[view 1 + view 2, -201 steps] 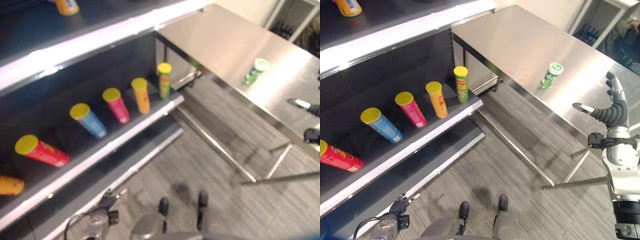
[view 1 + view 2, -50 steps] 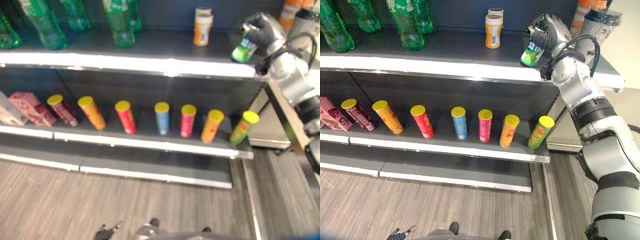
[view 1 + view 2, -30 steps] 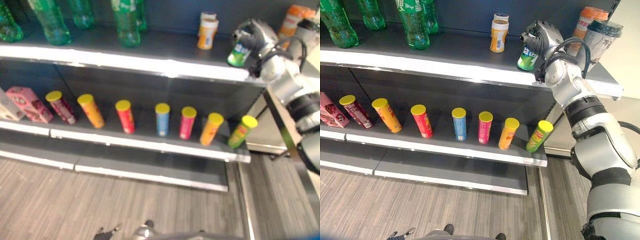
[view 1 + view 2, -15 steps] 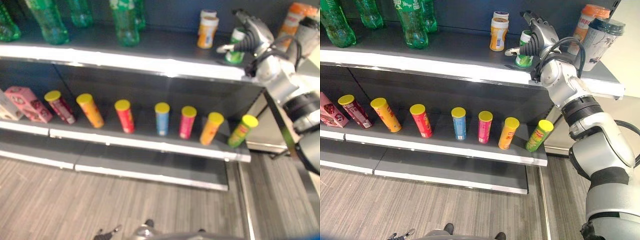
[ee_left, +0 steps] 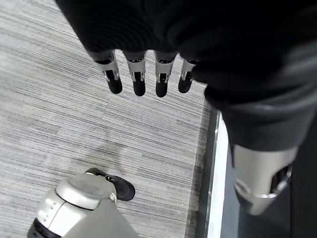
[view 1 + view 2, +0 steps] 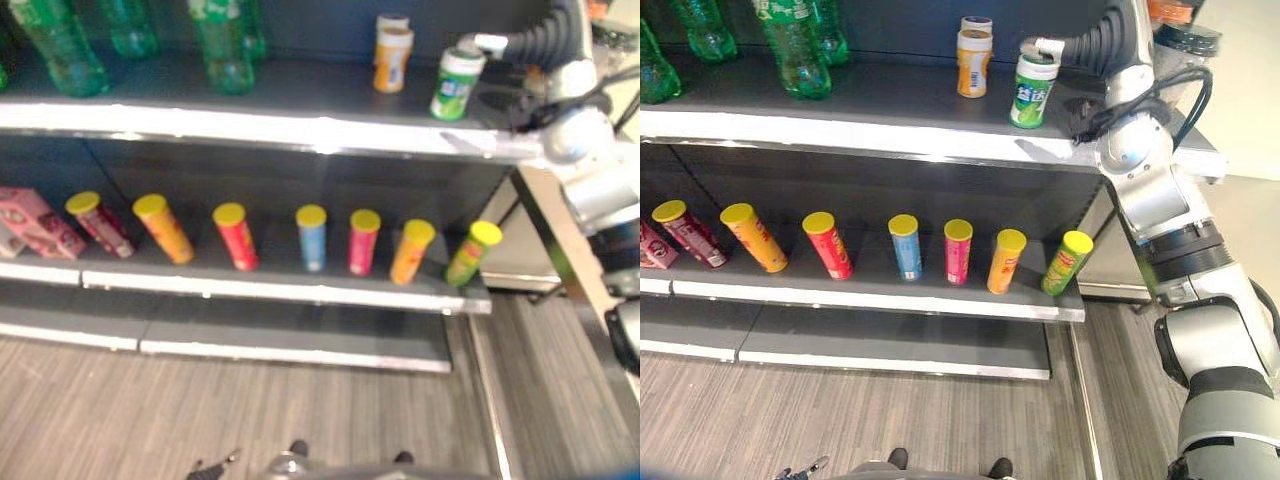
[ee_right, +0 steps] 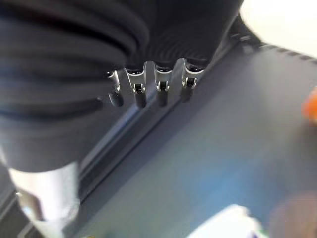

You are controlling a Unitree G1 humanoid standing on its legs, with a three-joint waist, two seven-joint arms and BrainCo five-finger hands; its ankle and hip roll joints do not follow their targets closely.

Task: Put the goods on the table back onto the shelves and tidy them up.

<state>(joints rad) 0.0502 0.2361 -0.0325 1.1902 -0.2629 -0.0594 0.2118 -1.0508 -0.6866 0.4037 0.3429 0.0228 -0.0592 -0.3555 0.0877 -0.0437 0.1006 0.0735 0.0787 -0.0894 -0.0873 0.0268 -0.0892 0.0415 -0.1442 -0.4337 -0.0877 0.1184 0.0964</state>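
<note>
A green can with a white lid [image 6: 1033,90] stands upright on the upper shelf [image 6: 890,125], near its right end. My right hand [image 6: 1095,45] hovers just above and behind the can, fingers relaxed, its thumb tip close over the lid and holding nothing. In the right wrist view the right hand's fingers [image 7: 161,91] hang straight over the dark shelf, with the can's white top [image 7: 225,225] below them. My left hand [image 5: 143,74] hangs low over the floor, its fingers straight and empty.
Two orange jars [image 6: 974,45], one behind the other, stand left of the can, green bottles [image 6: 790,45] further left, and lidded cups [image 6: 1185,35] at the shelf's right end. Several yellow-lidded tubes [image 6: 904,245] line the lower shelf, with a pink box [image 6: 30,220] at the left.
My right hand has let go of the green can and lifted up and back. The can now stands free on the upper shelf. The view has shifted slightly.
</note>
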